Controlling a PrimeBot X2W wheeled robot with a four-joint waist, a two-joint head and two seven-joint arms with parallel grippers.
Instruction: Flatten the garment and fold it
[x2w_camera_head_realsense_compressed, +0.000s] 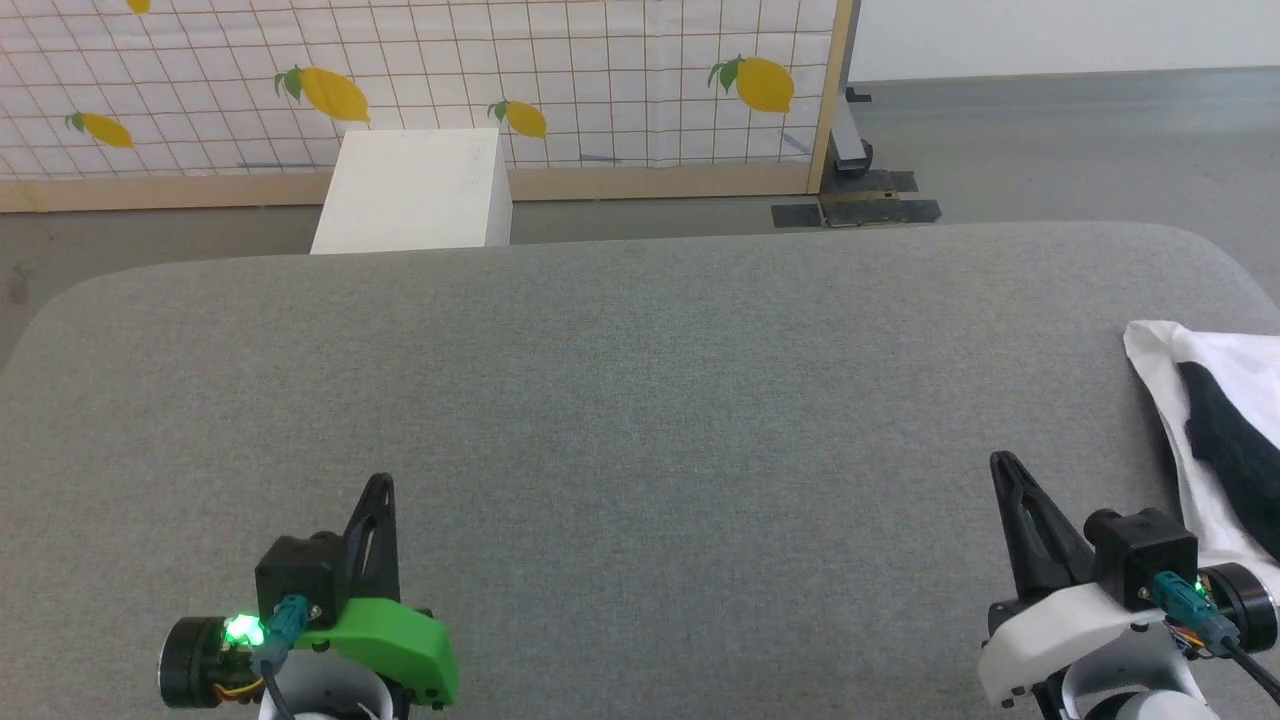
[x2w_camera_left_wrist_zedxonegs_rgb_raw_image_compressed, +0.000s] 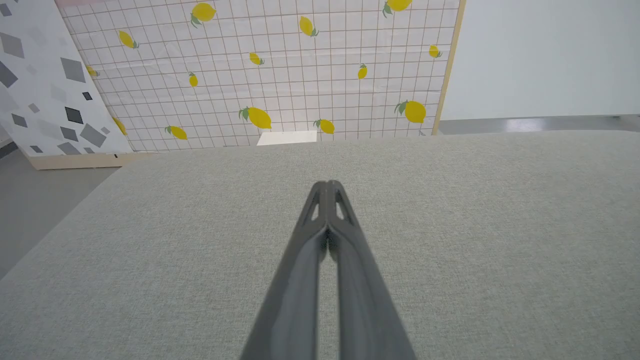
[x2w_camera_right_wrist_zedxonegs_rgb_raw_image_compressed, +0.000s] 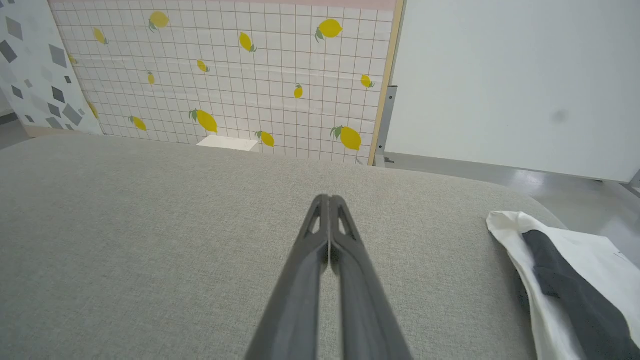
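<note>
Grey woven fabric covers the wide padded surface (x2w_camera_head_realsense_compressed: 640, 380), and its far edge curves down at both corners. Behind it stand a lemon-print grid panel (x2w_camera_head_realsense_compressed: 560, 80) and a white box (x2w_camera_head_realsense_compressed: 410, 190) on the grey floor (x2w_camera_head_realsense_compressed: 1050, 140). Both wrist views also take in a white panel with grey diamonds (x2w_camera_left_wrist_zedxonegs_rgb_raw_image_compressed: 45, 85), set left of the lemon panel. At near left, the left gripper (x2w_camera_head_realsense_compressed: 381, 482) is over bare fabric, its two dark fingers pressed together with tips touching. Bare fabric runs from there across the middle to the right gripper (x2w_camera_head_realsense_compressed: 1000, 460) at near right, whose fingers are likewise pressed tip to tip. Just to the right of that gripper, and apart from its fingers, the garment (x2w_camera_head_realsense_compressed: 1165, 350) lies bunched at the surface's right edge. It is white cloth with a black sleeve (x2w_camera_head_realsense_compressed: 1235, 445) on top. Its long axis runs from a rounded far-left corner toward the near right, where the frame edge cuts it off. In the right wrist view the floor appears directly beyond the garment.
</note>
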